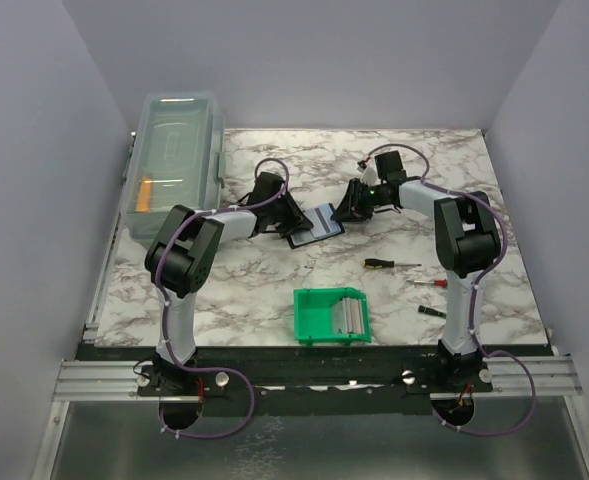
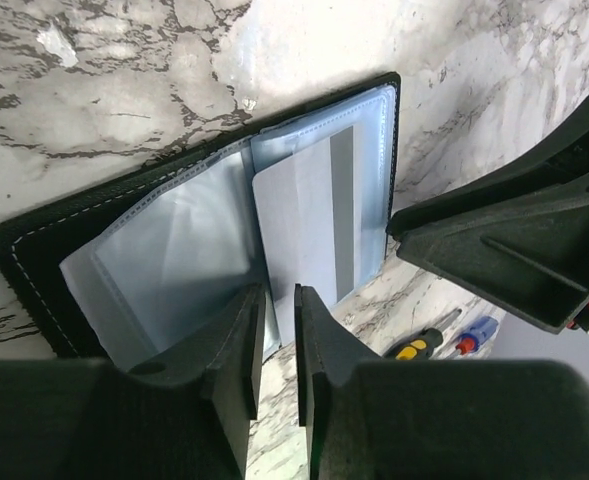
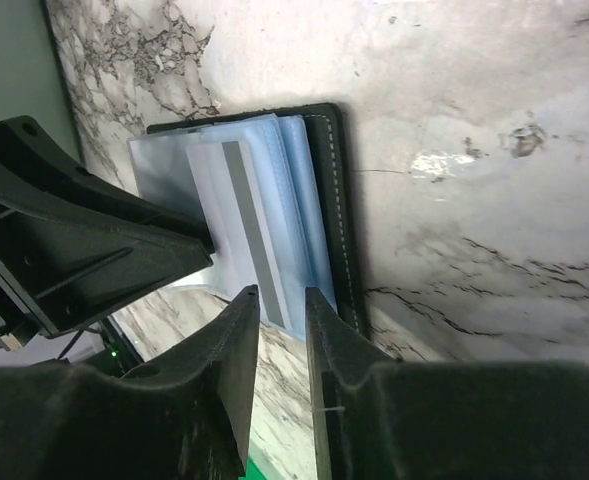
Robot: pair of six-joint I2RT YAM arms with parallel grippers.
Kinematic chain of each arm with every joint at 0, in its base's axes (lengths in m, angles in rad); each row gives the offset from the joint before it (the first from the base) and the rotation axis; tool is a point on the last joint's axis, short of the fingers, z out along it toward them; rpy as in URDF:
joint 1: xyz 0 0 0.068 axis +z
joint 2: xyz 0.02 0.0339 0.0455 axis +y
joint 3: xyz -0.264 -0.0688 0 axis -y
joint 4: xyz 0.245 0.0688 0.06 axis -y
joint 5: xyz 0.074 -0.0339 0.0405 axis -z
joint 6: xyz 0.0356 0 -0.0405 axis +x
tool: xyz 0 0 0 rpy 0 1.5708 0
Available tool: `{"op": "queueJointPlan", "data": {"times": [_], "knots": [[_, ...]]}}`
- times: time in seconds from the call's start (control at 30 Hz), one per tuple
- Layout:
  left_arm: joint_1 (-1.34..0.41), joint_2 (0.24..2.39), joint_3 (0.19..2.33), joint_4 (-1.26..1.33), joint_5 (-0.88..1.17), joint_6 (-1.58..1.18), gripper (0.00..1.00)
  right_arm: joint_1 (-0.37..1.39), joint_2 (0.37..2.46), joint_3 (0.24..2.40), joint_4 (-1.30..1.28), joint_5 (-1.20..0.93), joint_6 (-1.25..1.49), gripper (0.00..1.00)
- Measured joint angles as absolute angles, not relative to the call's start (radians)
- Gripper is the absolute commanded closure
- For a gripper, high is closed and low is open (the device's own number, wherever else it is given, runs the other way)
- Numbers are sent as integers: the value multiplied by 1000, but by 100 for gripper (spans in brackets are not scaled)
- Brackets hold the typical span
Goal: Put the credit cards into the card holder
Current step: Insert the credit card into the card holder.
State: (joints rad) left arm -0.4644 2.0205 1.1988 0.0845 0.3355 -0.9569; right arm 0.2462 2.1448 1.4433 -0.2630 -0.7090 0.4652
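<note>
The card holder [image 1: 312,230] lies open on the marble between both grippers, black outside [image 2: 34,262] with blue-grey clear sleeves. A pale credit card with a grey stripe [image 2: 304,225] lies on its sleeves, one end reaching the holder's edge; it also shows in the right wrist view [image 3: 236,200]. My left gripper [image 2: 279,292] hovers at the card's near edge, jaws a narrow gap apart with marble showing between them. My right gripper [image 3: 282,292] stands at the opposite side, jaws slightly apart over the card's end, gripping nothing. Another grey card [image 1: 351,316] lies in the green bin [image 1: 314,316].
A clear lidded box [image 1: 174,160] stands at the back left. A yellow-handled screwdriver [image 1: 386,263], a red one [image 1: 426,283] and a dark one [image 1: 431,311] lie at the right, near the right arm. The green bin sits at the front centre.
</note>
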Motion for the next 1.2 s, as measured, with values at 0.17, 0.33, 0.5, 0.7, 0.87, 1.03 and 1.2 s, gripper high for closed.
{"op": "queueJointPlan", "data": {"times": [0.17, 0.33, 0.5, 0.7, 0.87, 1.03, 1.2], "knots": [[-465, 2036, 1209, 84, 353, -957, 86, 240, 2144, 1423, -256, -712, 469, 72], [-473, 2071, 1254, 79, 358, -957, 82, 240, 2145, 1389, -220, -743, 494, 72], [-487, 2074, 1269, 78, 353, -945, 65, 231, 2144, 1373, -196, -765, 512, 72], [-480, 2044, 1247, 69, 353, -920, 55, 215, 2133, 1371, -203, -764, 512, 63], [-478, 1998, 1242, 23, 354, -895, 73, 207, 2114, 1371, -211, -761, 496, 62], [-478, 1998, 1272, -1, 358, -879, 88, 207, 2111, 1371, -211, -769, 496, 63], [-478, 2031, 1309, 18, 375, -879, 92, 207, 2111, 1371, -210, -785, 496, 62]]}}
